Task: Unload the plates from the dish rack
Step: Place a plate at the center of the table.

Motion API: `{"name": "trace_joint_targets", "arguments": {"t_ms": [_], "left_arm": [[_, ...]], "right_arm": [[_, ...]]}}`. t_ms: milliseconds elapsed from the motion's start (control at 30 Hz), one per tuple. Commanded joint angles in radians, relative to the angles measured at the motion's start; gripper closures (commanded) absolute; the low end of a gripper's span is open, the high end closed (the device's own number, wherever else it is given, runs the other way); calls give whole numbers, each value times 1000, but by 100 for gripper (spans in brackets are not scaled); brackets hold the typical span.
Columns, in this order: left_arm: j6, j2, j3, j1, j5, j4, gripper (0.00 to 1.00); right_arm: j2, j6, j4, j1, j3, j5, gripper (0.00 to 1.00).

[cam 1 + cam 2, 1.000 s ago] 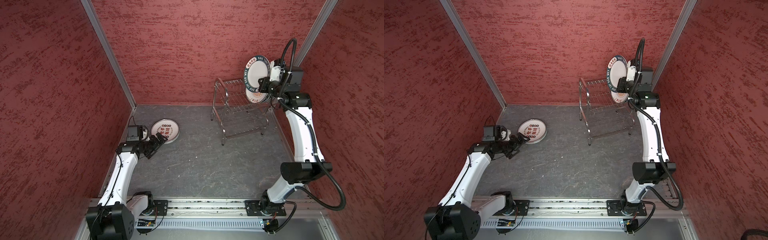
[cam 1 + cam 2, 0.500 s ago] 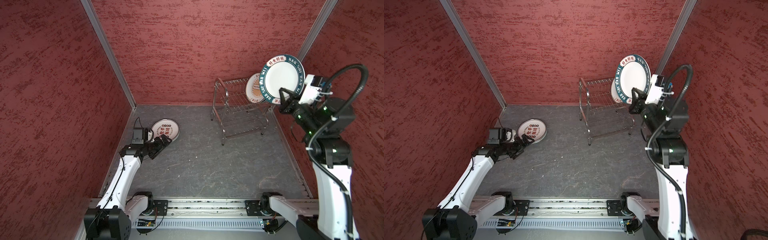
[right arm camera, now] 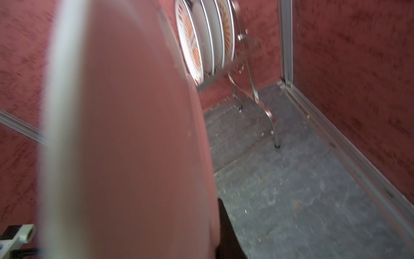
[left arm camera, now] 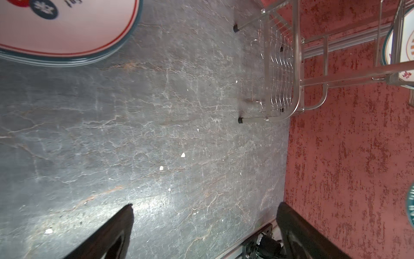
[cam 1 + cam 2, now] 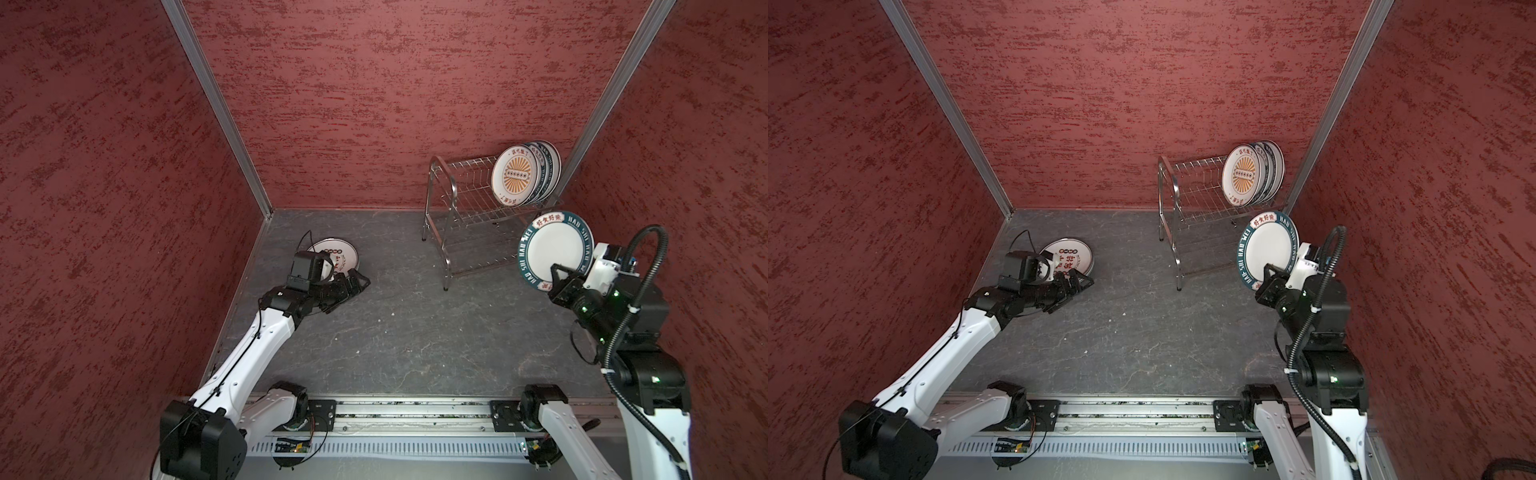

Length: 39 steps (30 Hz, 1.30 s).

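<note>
While right gripper pinches teal-rimmed plate upright, face toward left arm, left gripper spread.

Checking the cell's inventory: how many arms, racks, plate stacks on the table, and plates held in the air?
Arms: 2, left and right
Rack: 1
Stack on the table: 1
Held plate, in the right tool: 1
Total: 5

held plate a close blur, stacked plates half off-edge
</note>
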Motion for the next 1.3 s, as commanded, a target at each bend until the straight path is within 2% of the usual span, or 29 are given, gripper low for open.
{"name": "trace_joint_targets", "arguments": {"t_ms": [0, 167, 400, 500, 667, 867, 1267], "left_arm": [[-18, 30, 7, -59, -28, 74, 1], [-39, 70, 8, -159, -46, 156, 0], [-54, 132, 11, -238, -64, 233, 0], [-68, 158, 16, -260, -62, 268, 1], [-70, 200, 34, -289, -54, 313, 3], [-108, 254, 32, -305, 16, 429, 6], [-156, 387, 129, -377, 105, 584, 14]], "right_arm": [[-44, 83, -62, 1, -41, -71, 100], [-29, 151, -22, 1, -160, -287, 100], [33, 204, 124, 0, -304, -608, 98], [61, 250, 223, 1, -374, -723, 97], [121, 346, 404, 1, -448, -843, 97], [203, 351, 471, 15, -467, -899, 97], [311, 382, 606, 93, -468, -866, 96]]}}
